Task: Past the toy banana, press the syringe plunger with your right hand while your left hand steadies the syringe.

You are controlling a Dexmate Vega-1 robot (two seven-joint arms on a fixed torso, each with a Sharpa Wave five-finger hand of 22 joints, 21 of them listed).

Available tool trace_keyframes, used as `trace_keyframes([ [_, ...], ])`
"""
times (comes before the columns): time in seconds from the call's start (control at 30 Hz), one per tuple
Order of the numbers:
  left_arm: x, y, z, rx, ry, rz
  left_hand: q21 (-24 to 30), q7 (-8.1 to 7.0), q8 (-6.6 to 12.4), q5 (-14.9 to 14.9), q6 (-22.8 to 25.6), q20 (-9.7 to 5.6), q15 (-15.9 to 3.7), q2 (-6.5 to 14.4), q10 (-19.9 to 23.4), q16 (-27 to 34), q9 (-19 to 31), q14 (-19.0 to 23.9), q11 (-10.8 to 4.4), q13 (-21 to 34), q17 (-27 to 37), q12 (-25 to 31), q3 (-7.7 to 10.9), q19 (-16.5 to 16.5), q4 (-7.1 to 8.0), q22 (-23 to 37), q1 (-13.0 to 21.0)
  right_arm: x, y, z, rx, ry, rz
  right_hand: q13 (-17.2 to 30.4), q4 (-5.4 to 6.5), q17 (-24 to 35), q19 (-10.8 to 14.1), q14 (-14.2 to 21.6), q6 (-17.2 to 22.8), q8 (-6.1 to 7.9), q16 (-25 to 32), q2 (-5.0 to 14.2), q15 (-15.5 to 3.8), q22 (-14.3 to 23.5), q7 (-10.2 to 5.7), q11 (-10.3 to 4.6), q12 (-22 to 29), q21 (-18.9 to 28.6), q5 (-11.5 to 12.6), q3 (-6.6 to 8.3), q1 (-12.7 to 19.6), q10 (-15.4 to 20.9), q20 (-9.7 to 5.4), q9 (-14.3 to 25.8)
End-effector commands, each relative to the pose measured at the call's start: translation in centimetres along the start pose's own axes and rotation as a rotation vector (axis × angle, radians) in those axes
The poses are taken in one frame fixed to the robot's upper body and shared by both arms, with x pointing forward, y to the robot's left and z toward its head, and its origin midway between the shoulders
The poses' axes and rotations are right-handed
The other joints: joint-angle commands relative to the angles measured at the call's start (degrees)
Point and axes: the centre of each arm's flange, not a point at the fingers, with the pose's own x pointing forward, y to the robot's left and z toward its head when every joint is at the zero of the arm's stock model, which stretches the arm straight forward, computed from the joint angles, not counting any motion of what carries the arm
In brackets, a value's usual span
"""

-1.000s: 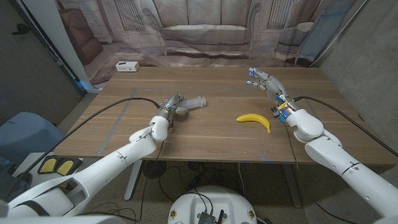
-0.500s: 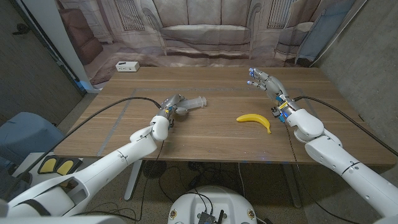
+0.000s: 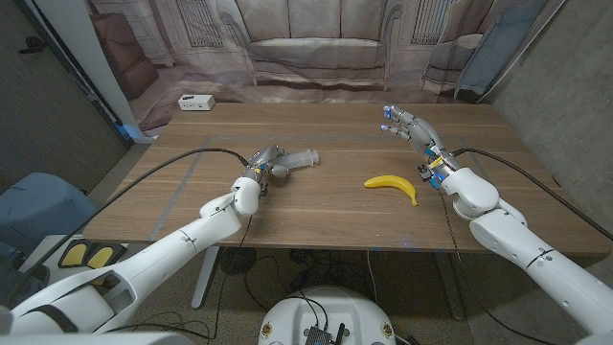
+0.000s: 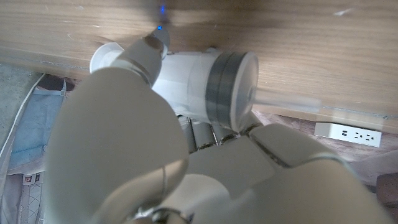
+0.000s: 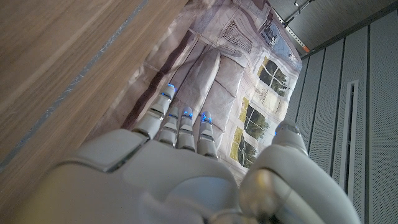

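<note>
The right hand (image 3: pixel 410 127) hovers with fingers spread and nothing in it, beyond the toy banana (image 3: pixel 393 186) and well apart from the syringe (image 3: pixel 293 162); the left hand (image 3: pixel 261 164) grips the syringe barrel, which lies on the worktop (image 3: pixel 335 216) with its plunger end pointing toward the right hand. The reach across could graze the banana; an off-axis push might swing the syringe round in the left hand's grip, or slide it, if that hold is loose.
</note>
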Motion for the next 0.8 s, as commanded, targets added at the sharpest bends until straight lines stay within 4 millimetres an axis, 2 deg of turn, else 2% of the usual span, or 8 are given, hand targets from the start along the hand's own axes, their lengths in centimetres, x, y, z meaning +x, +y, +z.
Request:
trace_keyframes([
  [0.03,0.07,0.09,-0.16,0.022,0.013,-0.01,-0.7,-2.2,-0.26,0.0,1.3,0.37,-3.49,7.6,-0.1,-0.4,0.1,1.5,-1.02,-0.1,0.3,-0.5,3.15,-1.4,3.57,0.2,2.0,0.1,-0.01,-0.25,0.004,0.001,0.001,0.2,-0.27,0.0,-0.2,-0.1,0.4,0.09,0.2,0.28,0.15,0.1,0.04,-0.01,0.3,0.3,-0.1,-0.1,0.6,0.5,0.1,0.1],
  [0.23,0.2,0.11,-0.21,0.033,0.021,-0.013,-2.0,-2.56,-0.17,-0.2,0.3,0.94,-2.59,6.9,-1.6,-1.6,0.0,-1.7,-1.15,-0.3,0.2,-0.8,2.13,-4.4,3.68,0.1,0.4,0.13,-0.09,-0.34,0.006,0.003,-0.003,0.2,-0.37,0.0,-0.2,-0.1,0.4,0.08,0.2,0.41,0.13,0.1,0.09,0.0,0.3,0.3,-0.1,0.03,0.8,0.5,0.14,0.1],
  [0.3,0.26,0.09,-0.2,0.038,0.023,-0.016,-2.6,-2.76,-0.38,-0.4,-0.7,1.28,-1.69,6.5,-2.4,-2.1,-0.1,-3.1,-1.35,-0.5,0.1,-0.9,1.43,-5.4,4.05,0.1,-0.8,0.14,-0.11,-0.36,0.003,0.003,-0.001,0.2,-0.43,0.0,-0.2,-0.2,0.4,0.09,0.2,0.47,0.12,0.1,0.09,0.03,0.3,0.3,-0.1,0.11,1.0,0.5,0.15,0.1],
  [0.5,0.38,-0.01,-0.18,0.052,0.033,-0.016,-3.6,-2.98,-0.46,-0.7,-2.0,1.88,-1.69,5.6,-4.6,-2.5,-0.2,-5.0,-1.15,-0.9,0.2,-1.4,-0.4,-7.1,4.85,0.1,-3.4,0.19,-0.19,-0.39,0.006,0.004,-0.005,0.2,-0.55,-0.1,-0.2,-0.1,0.5,0.11,0.2,0.56,0.15,0.1,0.07,0.06,0.3,0.3,-0.1,0.24,1.2,0.5,0.16,0.1],
  [0.8,0.5,-0.07,-0.16,0.069,0.042,-0.027,-5.2,-2.97,-0.65,-1.0,-4.0,3.14,-0.61,4.9,-7.5,-3.4,-0.5,-8.0,-0.79,-1.3,0.1,-1.8,-2.45,-9.4,5.85,0.1,-6.9,0.4,-0.29,-0.5,0.004,0.004,0.001,0.2,-0.7,-0.1,-0.3,-0.1,0.6,0.11,0.2,0.6,0.12,0.1,0.14,-0.04,0.3,0.3,-0.1,0.37,1.6,0.6,0.2,0.1],
])
